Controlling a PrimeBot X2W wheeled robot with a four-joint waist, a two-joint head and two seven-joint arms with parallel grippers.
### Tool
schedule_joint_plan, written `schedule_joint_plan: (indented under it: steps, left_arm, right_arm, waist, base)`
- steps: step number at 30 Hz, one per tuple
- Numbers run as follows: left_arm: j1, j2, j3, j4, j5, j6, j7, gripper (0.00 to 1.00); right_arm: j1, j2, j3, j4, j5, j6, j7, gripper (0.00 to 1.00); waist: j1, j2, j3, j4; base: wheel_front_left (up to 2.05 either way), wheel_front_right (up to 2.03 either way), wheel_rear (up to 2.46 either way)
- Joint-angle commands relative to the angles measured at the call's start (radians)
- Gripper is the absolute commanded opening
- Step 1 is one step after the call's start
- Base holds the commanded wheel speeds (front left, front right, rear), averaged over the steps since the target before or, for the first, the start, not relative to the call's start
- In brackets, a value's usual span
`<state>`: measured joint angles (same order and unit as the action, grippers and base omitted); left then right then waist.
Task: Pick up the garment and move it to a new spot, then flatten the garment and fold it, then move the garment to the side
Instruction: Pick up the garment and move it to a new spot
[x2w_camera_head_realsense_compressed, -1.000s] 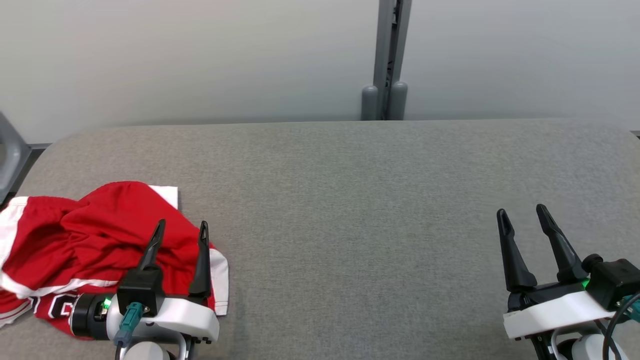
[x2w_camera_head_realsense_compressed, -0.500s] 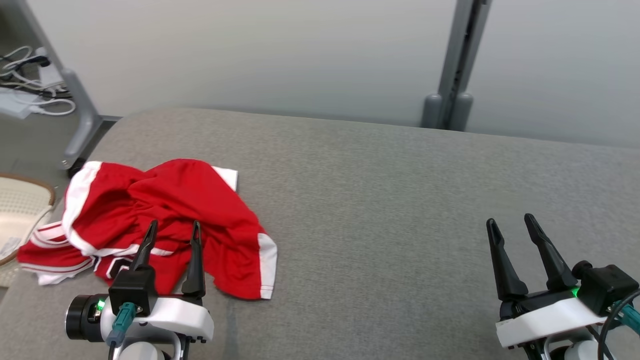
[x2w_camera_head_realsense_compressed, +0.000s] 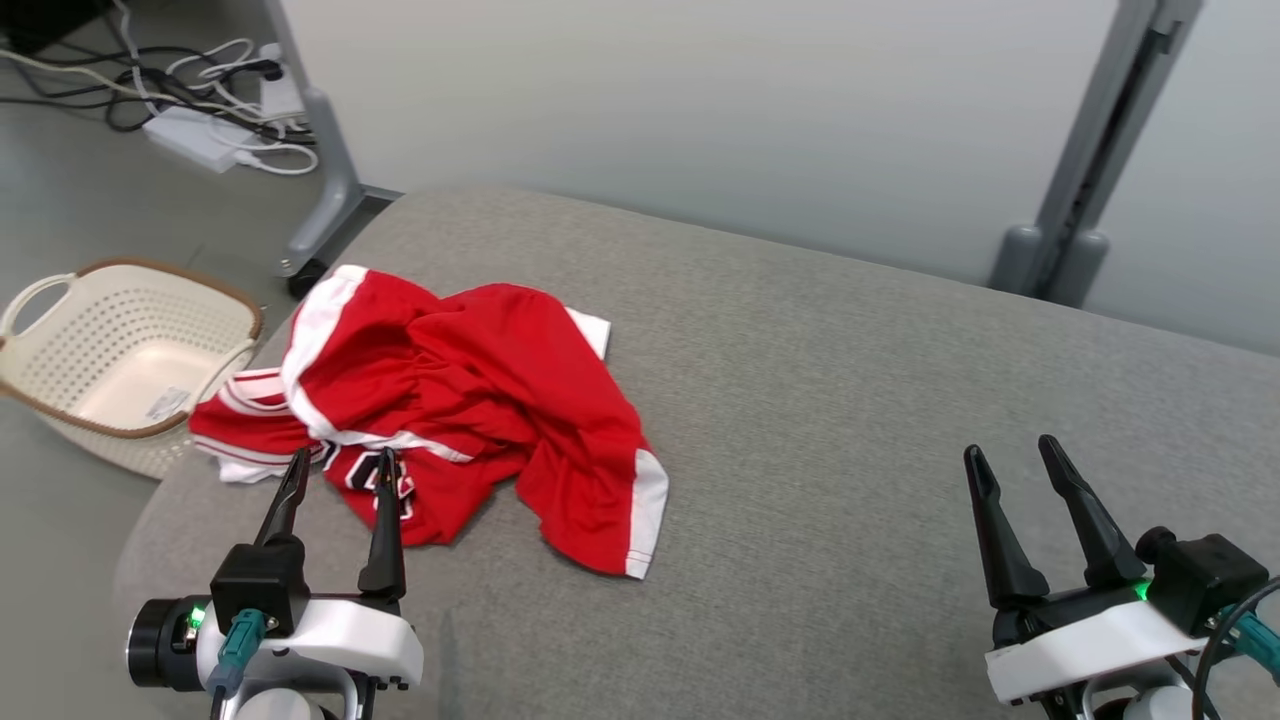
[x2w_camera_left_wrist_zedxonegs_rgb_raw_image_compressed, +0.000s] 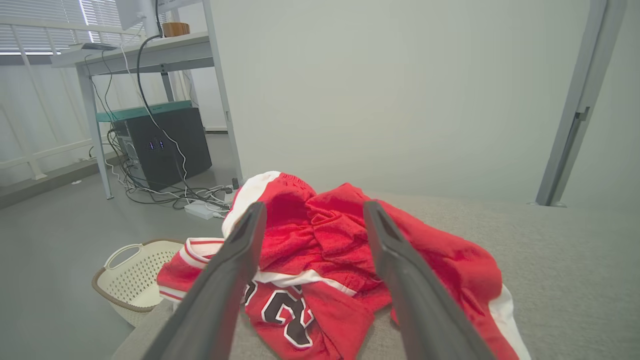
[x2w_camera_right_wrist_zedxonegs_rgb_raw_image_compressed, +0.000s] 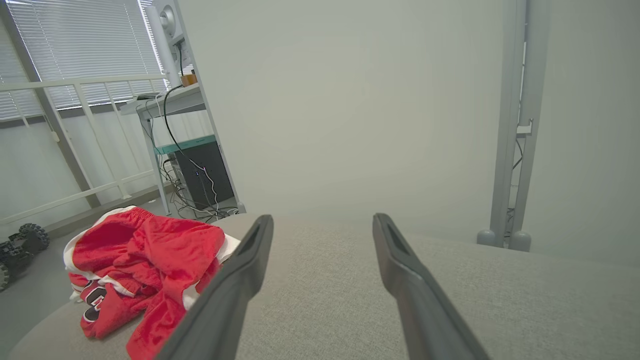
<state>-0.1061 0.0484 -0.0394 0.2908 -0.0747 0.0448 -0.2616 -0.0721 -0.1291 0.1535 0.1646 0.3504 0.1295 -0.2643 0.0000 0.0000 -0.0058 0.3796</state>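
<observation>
Looking further left than a second ago, through the camera's own turn and not through any shift of the things: now taking in a cream basket (x2w_camera_head_realsense_compressed: 110, 320) on the floor off the left end of the tabletop (x2w_camera_head_realsense_compressed: 850, 400), a white power strip (x2w_camera_head_realsense_compressed: 195, 140) with cables behind it, and the grey post (x2w_camera_head_realsense_compressed: 1100, 150) pushed to the upper right. Finding the red garment (x2w_camera_head_realsense_compressed: 470, 400) with white trim crumpled in a heap at the tabletop's left end, by the far-left corner, one striped fold reaching the left edge. Earlier showing the left claw (x2w_camera_head_realsense_compressed: 342, 458) drawn across the cloth; now showing its fingertips just at the heap's near edge, by the printed number, contact impossible to tell. Holding that claw released, fingers spread and pointing away from the robot, nothing gripped, the garment (x2w_camera_left_wrist_zedxonegs_rgb_raw_image_compressed: 325, 240) beyond the tips in the left wrist view. Showing the right claw (x2w_camera_head_realsense_compressed: 1010, 450) likewise released and empty, fingers leaning slightly left, over bare tabletop towards the near-right corner, well apart from the garment (x2w_camera_right_wrist_zedxonegs_rgb_raw_image_compressed: 145, 250).
</observation>
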Motion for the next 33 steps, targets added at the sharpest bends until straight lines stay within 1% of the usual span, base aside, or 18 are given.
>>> schedule_joint_plan:
  steps: [1, 6, 11, 21, 25, 29, 33]
  left_arm:
    - [0.009, 0.004, 0.002, 0.0, -0.009, 0.001, -0.003, 1.0]
    - [0.009, 0.004, 0.007, 0.003, -0.007, -0.004, -0.003, 1.0]
    - [0.007, 0.004, 0.013, 0.006, -0.003, -0.01, -0.003, 1.0]
    - [0.008, 0.004, 0.028, 0.003, -0.013, -0.02, -0.003, 1.0]
    - [-0.021, 0.009, 0.045, 0.014, -0.037, -0.047, -0.003, 1.0]
    - [-0.083, 0.028, 0.048, 0.031, -0.067, -0.093, 0.001, 1.0]
    - [-0.18, 0.065, 0.061, 0.038, -0.105, -0.122, 0.079, 1.0]
  right_arm:
    - [0.005, -0.007, 0.001, -0.002, 0.003, 0.002, -0.002, 1.0]
    - [0.003, -0.011, 0.014, 0.0, 0.005, 0.002, -0.002, 1.0]
    - [0.002, -0.012, 0.032, 0.008, 0.01, 0.002, -0.002, 1.0]
    - [0.0, -0.004, 0.035, 0.009, 0.014, 0.002, -0.002, 1.0]
    - [-0.008, -0.007, 0.038, 0.006, 0.017, 0.002, -0.002, 1.0]
    - [-0.023, -0.02, 0.039, 0.001, 0.016, 0.002, -0.002, 1.0]
    - [-0.043, -0.029, 0.037, -0.003, 0.014, 0.002, -0.002, 1.0]
  waist:
    - [0.0, 0.0, 0.0, 0.033]
    - [0.0, 0.0, -0.001, 0.071]
    - [0.0, 0.0, -0.003, 0.096]
    - [0.0, 0.0, -0.009, 0.099]
    - [0.0, 0.0, 0.002, 0.089]
    - [0.0, 0.0, 0.031, 0.076]
    - [0.0, 0.0, 0.067, 0.057]
  base:
    - [0.0, 0.0, 0.0]
    - [0.0, 0.0, 0.0]
    - [0.0, 0.0, 0.0]
    - [0.0, 0.0, 0.0]
    - [0.0, 0.0, 0.0]
    - [0.0, 0.0, 0.0]
    - [0.0, 0.0, 0.0]
